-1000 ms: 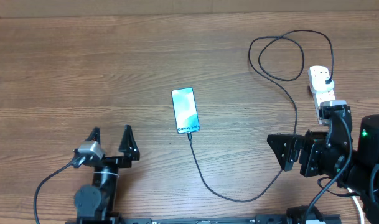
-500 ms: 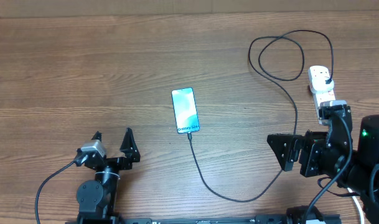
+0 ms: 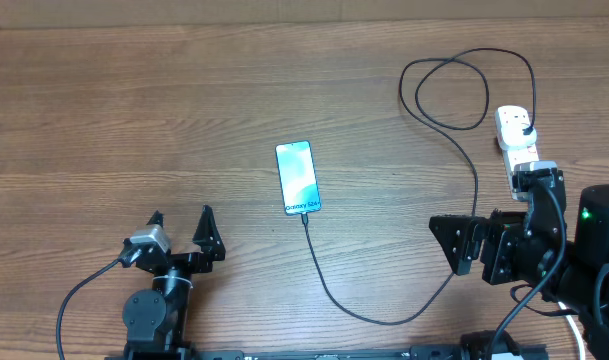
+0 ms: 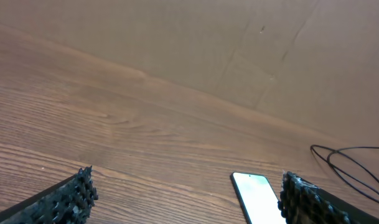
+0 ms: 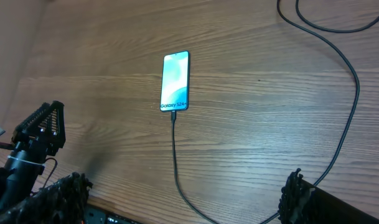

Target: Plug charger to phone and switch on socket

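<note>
Grippers, left (image 3: 180, 215) and right (image 5: 180, 194): both released, empty. Charger (image 5: 174, 149) appears seated in phone (image 3: 297, 178). Socket (image 3: 515, 138) lies beside your right gripper, not ahead; turn, then press the switch squarely.

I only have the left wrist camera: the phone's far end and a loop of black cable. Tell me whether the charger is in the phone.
Observer: Yes. In the right wrist view the charger runs straight up to the phone, and its tip meets the short edge by the Galaxy text.
Operator: Give me the socket's place.
Observer: The socket lies at the far right of the overhead view, with the charger's plug in it.
Operator: Report its switch.
Observer: I cannot tell whether it is on. Only a red marking shows on the socket.
Operator: Report the right gripper.
Observer: The right gripper is open and holds nothing. It sits on the near side of the socket, apart from it.
</note>
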